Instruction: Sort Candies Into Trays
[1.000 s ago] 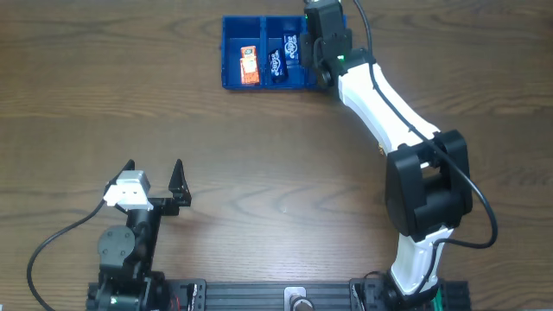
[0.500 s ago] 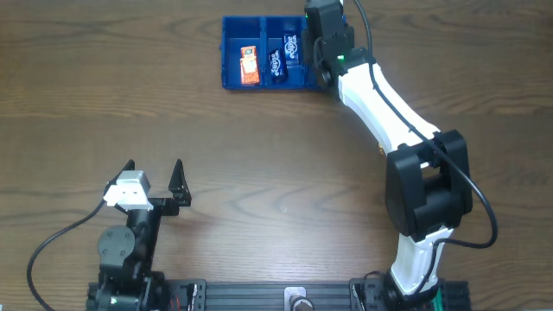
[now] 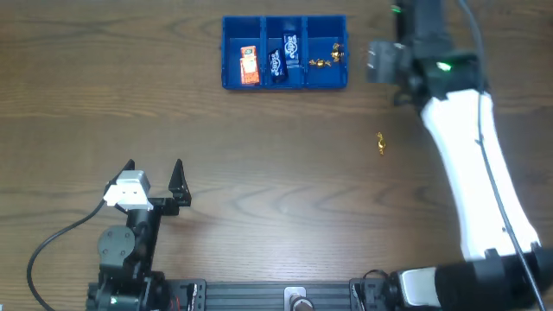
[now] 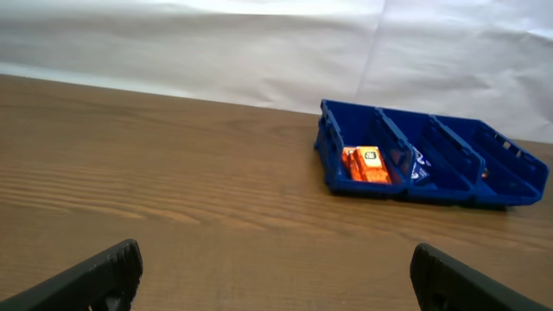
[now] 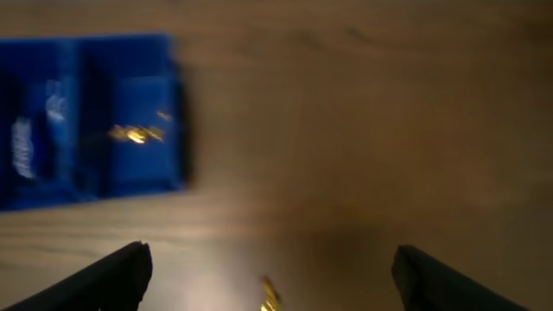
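A blue three-compartment tray (image 3: 226,52) lies at the table's far side. Its left bin holds an orange candy (image 3: 249,65), the middle bin blue candies (image 3: 276,64), and the right bin gold-wrapped candies (image 3: 321,61). One loose gold candy (image 3: 380,142) lies on the wood to the tray's right and nearer the arms. My right gripper (image 3: 381,62) hangs open just right of the tray, nothing between its fingers; its wrist view shows the loose gold candy (image 5: 270,299) below it and the tray (image 5: 155,164) off to one side. My left gripper (image 3: 154,170) stands open near its base, far from the tray (image 4: 346,177).
Bare wooden tabletop (image 3: 259,155) spreads between the tray and both arm bases. A white wall backs the table in the left wrist view. The right arm's white link (image 3: 471,147) runs along the right side.
The right arm has swung from over the tray's right bin out to the right, uncovering that bin's gold candies and the loose one on the table. The left arm has kept still.
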